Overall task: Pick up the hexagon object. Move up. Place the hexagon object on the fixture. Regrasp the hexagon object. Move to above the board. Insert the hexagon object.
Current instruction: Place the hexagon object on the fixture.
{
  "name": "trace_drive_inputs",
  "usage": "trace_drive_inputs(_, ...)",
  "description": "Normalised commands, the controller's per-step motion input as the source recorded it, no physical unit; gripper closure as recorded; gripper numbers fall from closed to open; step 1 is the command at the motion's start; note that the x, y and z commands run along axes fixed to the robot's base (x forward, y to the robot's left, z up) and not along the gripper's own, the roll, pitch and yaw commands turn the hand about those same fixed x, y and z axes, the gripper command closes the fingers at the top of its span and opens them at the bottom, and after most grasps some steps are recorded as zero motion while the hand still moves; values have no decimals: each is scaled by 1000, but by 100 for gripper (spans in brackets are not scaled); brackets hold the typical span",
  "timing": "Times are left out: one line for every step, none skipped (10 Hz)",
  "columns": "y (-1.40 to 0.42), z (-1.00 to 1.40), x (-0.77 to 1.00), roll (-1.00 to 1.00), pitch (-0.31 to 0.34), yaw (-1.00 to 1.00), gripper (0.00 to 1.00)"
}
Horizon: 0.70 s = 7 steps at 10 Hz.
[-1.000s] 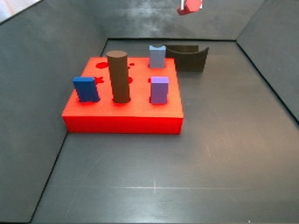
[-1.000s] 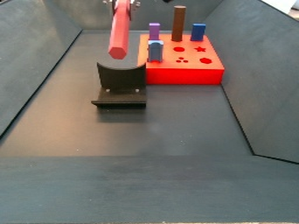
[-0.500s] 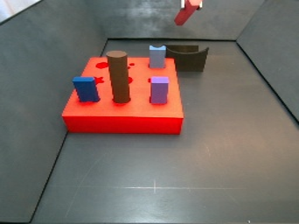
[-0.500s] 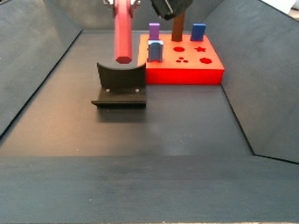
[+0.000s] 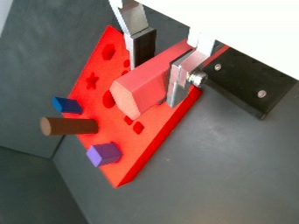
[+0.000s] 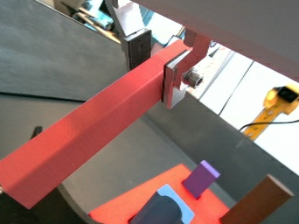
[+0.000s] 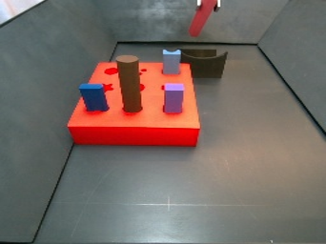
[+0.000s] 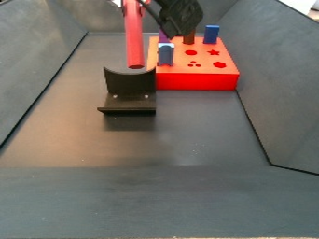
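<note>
My gripper [image 5: 160, 77] is shut on the hexagon object [image 5: 140, 87], a long salmon-red rod, near one of its ends. In a side view the rod [image 8: 131, 33] hangs almost upright, its lower end close above the notch of the fixture [image 8: 129, 86]. From another side the rod [image 7: 204, 16] shows high over the fixture [image 7: 207, 63], tilted a little. The red board [image 7: 133, 129] lies beside the fixture. In a wrist view the rod [image 6: 93, 131] runs long between the fingers. Whether the rod touches the fixture I cannot tell.
On the board stand a tall brown cylinder [image 7: 129, 84], a blue block [image 7: 93, 96], a purple block [image 7: 173, 97] and a grey-blue peg [image 7: 171, 61]. Shaped holes [image 8: 200, 61] show in its top. Dark sloping walls close in the floor on both sides.
The gripper has turned with the rod, whose lower end is now nearer the fixture. The dark gripper body has entered a side view from the top.
</note>
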Motion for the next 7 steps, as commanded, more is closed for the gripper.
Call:
trace_drive_inputs(31, -10, 84, -232, 30, -224, 100)
trace_drive_inputs(34, -8, 72, -183, -13, -206, 100)
trace_drive_inputs(132, -1000, 92, -311, -116, -186, 100)
trace_drive_inputs(130, -1000, 100, -306, -128, -151, 100)
trace_drive_inputs(122, -1000, 115, -250, -116, -91, 100)
trace_drive_inputs(115, -1000, 130, -182, -96, -40, 100)
trace_drive_inputs(111, -1000, 135, -144, -85, -14, 100)
